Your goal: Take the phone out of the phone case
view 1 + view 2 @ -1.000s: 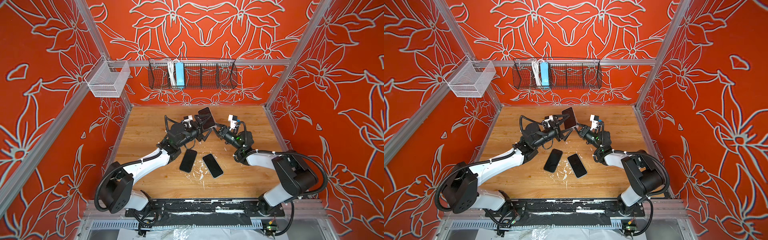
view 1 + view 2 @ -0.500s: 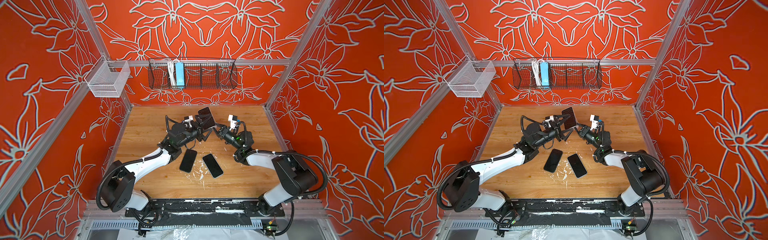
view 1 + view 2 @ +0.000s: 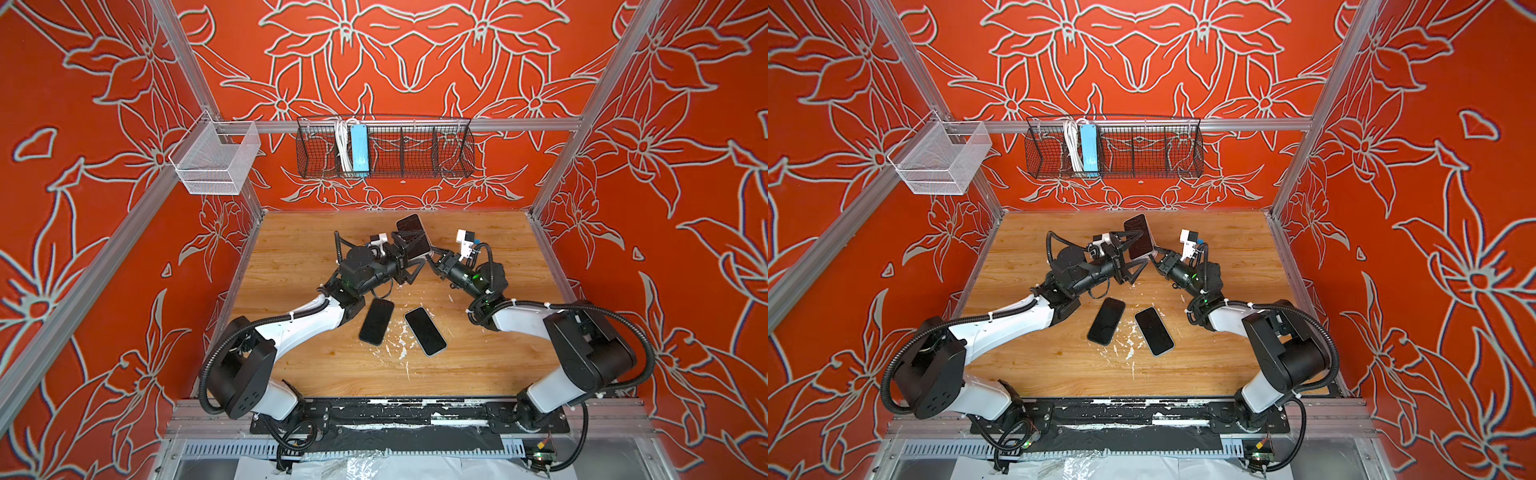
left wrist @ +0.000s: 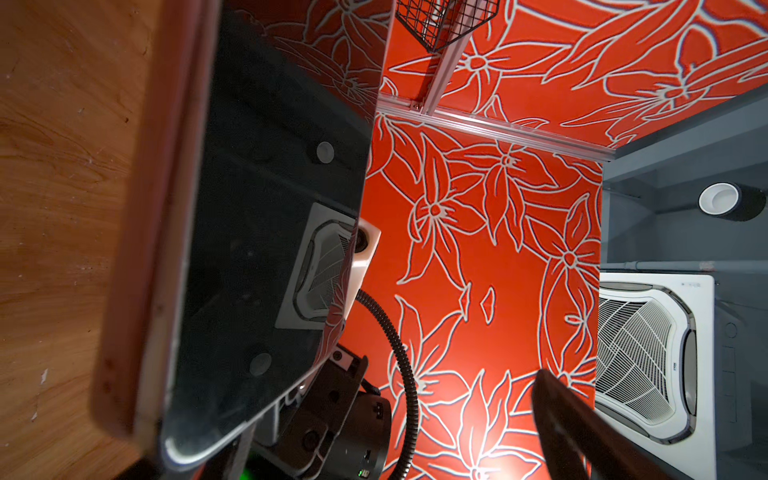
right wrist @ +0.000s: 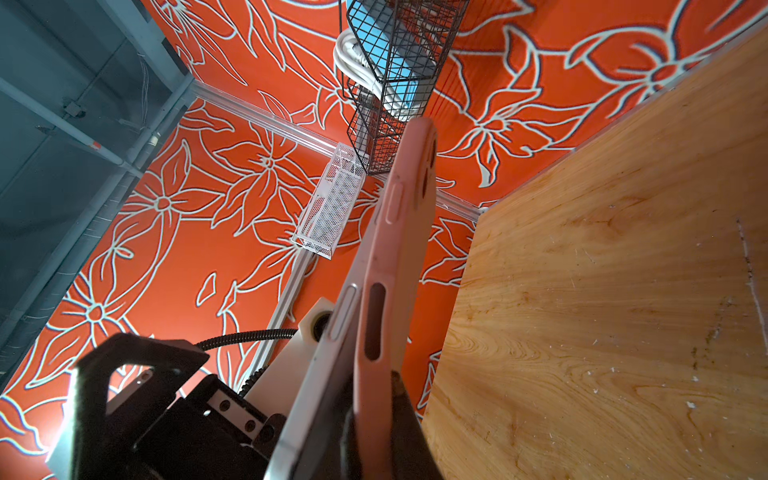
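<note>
At the upper left of both top views a white mesh basket (image 3: pixel 216 162) hangs on the frame, and to its right a black wire basket (image 3: pixel 415 145) holds a blue power strip (image 3: pixel 358 147). Below them, above the middle of the wooden tabletop (image 3: pixel 291 249), my left pincer (image 3: pixel 405 255) stands spread as wide as it goes and grips nothing. In the left wrist view one of its fingers (image 4: pixel 582 432), at the lower right of the frame, is well apart from the dark screen. The phone (image 3: pixel 411 232) is raised off the tabletop and tilted, just right of centre near the back, screen toward my left arm, with its pink phone case (image 5: pixel 399 257) on the far side. In the right wrist view the silver edge of the phone has parted from the case along its lower stretch, while the upper end sits together. Just right of it, my right pincer (image 3: pixel 432 255) is closed tight on the edge of the phone case. Lower in the frame, two other phones (image 3: pixel 376 321) (image 3: pixel 425 331) lie flat side by side, screens up, apart from both pincers.
</note>
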